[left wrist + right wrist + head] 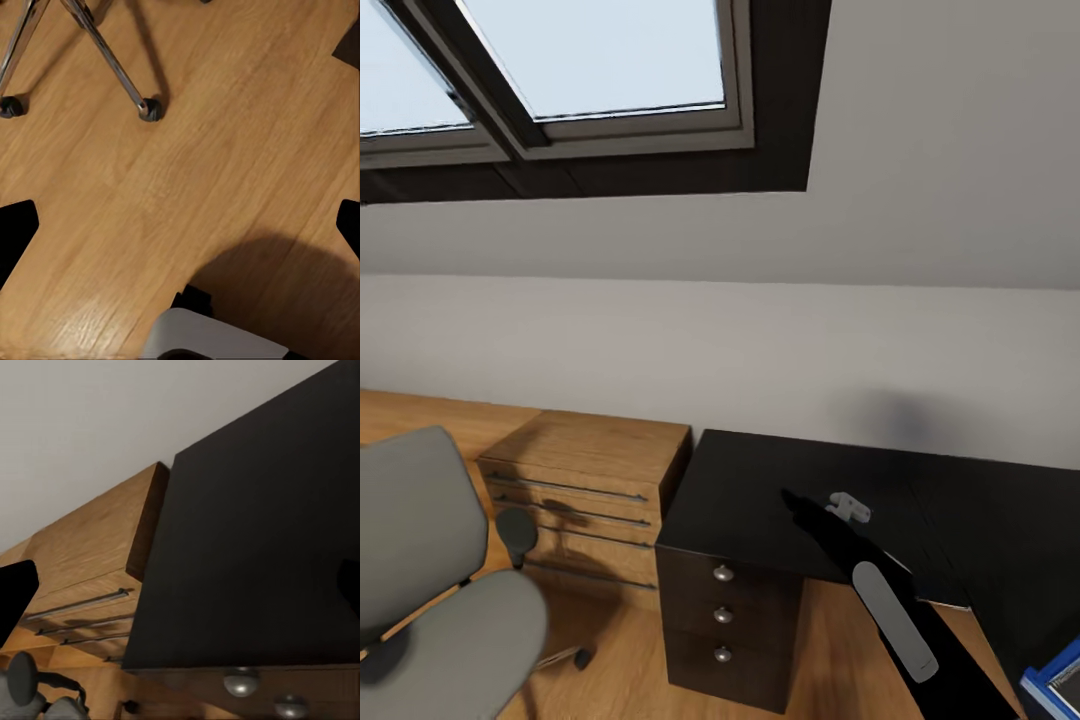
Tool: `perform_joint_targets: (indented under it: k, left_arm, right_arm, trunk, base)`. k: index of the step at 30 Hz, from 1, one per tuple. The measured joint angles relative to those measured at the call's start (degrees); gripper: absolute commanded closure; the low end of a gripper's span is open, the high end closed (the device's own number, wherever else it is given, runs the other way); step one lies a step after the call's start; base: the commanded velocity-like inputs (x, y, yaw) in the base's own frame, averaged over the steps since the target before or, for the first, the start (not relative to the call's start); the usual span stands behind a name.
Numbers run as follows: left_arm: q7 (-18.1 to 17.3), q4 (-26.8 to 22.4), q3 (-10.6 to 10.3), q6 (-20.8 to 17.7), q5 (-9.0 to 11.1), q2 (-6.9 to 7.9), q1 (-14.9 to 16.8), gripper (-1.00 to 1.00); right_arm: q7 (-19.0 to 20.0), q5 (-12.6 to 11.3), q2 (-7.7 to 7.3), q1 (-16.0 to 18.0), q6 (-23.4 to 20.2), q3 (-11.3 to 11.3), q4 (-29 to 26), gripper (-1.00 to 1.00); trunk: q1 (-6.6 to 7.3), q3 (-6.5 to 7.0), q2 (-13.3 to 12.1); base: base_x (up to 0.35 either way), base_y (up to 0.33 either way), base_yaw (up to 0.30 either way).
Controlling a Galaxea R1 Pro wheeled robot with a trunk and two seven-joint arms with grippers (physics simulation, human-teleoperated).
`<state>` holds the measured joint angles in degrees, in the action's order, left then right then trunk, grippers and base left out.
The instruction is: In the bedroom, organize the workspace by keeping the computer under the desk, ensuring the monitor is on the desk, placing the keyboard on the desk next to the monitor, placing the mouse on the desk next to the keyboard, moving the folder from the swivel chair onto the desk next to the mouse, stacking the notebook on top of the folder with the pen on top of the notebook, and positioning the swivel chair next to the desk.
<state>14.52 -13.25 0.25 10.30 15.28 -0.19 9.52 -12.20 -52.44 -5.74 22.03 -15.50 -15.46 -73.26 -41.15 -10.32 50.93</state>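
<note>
Head view: folder (1057, 680) corner on desk (920, 500).

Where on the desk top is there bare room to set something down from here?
The desk top is bare from its left corner over the drawer knobs back to the wall. The right arm hangs over the near middle. The blue folder crowds the near right. The dresser top beside it is also bare.

Black desk (880, 500); grey swivel chair (420, 560); blue folder (1060, 680).
</note>
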Motion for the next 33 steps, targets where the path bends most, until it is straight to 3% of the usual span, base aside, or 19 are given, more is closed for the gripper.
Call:
perform_joint_targets:
  k: [14, 27, 33]
  left_arm:
    - [-1.3, 4.0, 0.0, 0.6, -0.1, 0.1, 0.0, -1.0]
    - [-1.4, 6.2, -0.1, 4.8, -0.1, -0.11, 0.0, -1.0]
    - [-1.4, 6.3, -0.1, 5.0, -0.1, -0.21, 0.0, -1.0]
  right_arm:
    - [0.4, -0.2, -0.09, 0.0, -0.1, -0.2, 0.0, -1.0]
    - [2.1, 0.0, -0.05, 0.0, 0.0, -0.4, 0.2, -1.0]
    - [2.0, 0.9, 1.57, 0.0, 1.5, -1.3, 2.2, -1.0]
  trunk:
    - [0.0, 0.0, 0.0]
    - [0.0, 0.0, 0.0]
    - [0.0, 0.0, 0.0]
  base:
    - [0.0, 0.0, 0.081]
    - [0.0, 0.0, 0.001]
    - [0.0, 0.0, 0.0]
